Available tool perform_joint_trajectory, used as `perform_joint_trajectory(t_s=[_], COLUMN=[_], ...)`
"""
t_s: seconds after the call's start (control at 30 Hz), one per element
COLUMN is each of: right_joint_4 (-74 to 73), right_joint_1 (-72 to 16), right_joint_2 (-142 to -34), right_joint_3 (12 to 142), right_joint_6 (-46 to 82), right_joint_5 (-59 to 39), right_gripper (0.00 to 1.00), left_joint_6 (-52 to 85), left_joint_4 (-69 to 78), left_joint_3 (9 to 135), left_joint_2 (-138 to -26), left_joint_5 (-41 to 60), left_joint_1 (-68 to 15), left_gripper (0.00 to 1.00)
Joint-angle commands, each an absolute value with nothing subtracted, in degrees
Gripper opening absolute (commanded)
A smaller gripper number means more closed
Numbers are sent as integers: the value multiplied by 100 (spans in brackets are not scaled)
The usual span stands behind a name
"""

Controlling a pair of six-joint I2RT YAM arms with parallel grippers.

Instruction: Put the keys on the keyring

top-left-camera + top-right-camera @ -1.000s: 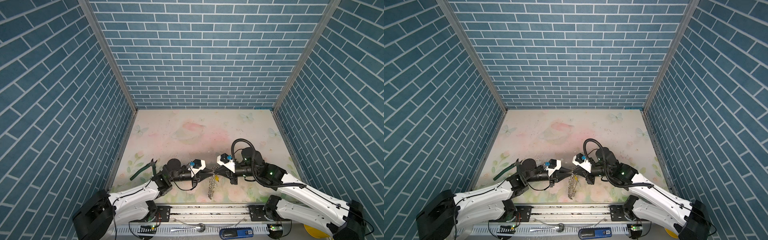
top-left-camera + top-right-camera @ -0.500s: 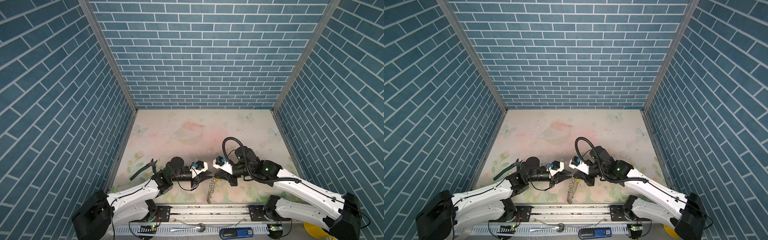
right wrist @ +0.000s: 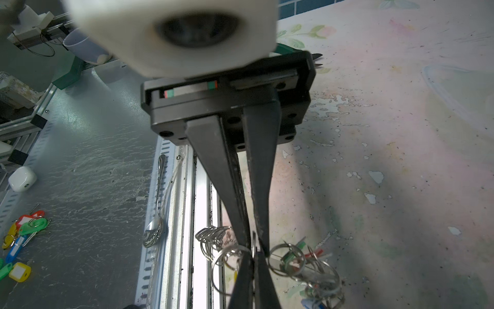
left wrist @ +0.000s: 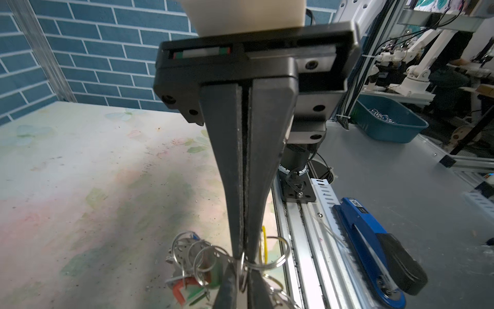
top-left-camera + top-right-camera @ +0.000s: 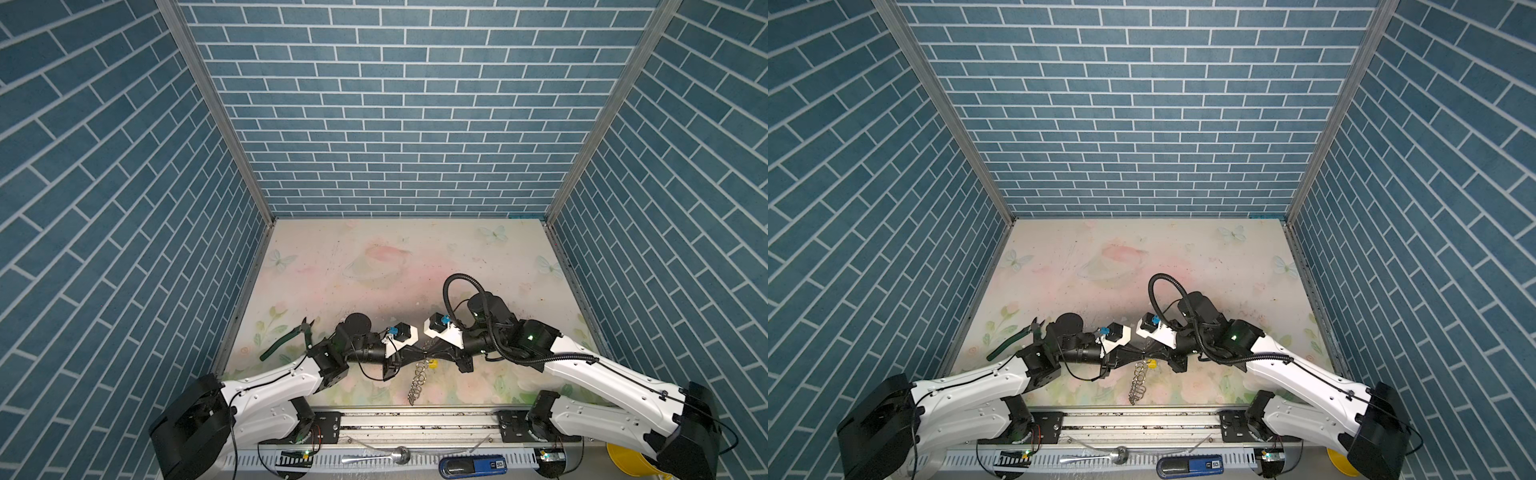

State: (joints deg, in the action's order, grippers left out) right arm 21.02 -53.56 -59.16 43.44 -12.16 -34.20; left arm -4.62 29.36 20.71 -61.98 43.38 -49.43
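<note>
Green-handled pliers (image 5: 284, 341) lie on the floral counter (image 5: 374, 257) at its near left, close to the left edge. On the grey ledge in front of the counter lies a metal spoon (image 5: 390, 458). A blue stapler (image 5: 473, 465) lies just to its right.

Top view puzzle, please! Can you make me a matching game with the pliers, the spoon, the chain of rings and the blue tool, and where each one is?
Things: 1 pliers; 2 spoon; 3 chain of rings; 4 blue tool.
Places: A hanging from left gripper and right gripper; B in front of the table, middle; C on the table, near its left edge; D in front of the table, right of middle.
Pairs: 1-C, 2-B, 3-A, 4-D.
</note>
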Motion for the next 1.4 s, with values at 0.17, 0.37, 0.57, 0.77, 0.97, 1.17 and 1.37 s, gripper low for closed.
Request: perform_joint_trajectory(t_s=[0.17,0.37,0.57,0.77,0.97,1.17,1.37], right_joint_4=[1872,1653,1226,698,259,173,324], right_joint_1=[-5392,-5392,-5412,-5421,-5422,-5436,-5434], right_joint_2=[-5740,-5070,-5145,-5198,-5283,-5365,-5363], right_joint_3=[4416,3988,3761,3478,3256,3197,3239], right_joint_6=[-1383,-1157,-885,-695,-487,-487,-553], right_joint_5=[-3226,-2026,-2071,-2224,-2197,-1913,-1811], right_gripper=[11,24,22,21,34,33,24], left_joint_6=[-300,-180,-38,166,278,312,302], left_joint_4=[3235,3421,3856,4211,4534,4642,4659], left_joint_3=[2252,2107,1975,1918,1846,1837,1827], left_joint_2=[-6225,-6117,-6120,-6155,-6202,-6266,-6279], left_joint_5=[3947,3229,2955,2695,2750,2894,2984], left_joint_1=[-4966,-4966,-4966,-4966,-4963,-4966,-4966], left_gripper=[0,0,0,0,0,0,0])
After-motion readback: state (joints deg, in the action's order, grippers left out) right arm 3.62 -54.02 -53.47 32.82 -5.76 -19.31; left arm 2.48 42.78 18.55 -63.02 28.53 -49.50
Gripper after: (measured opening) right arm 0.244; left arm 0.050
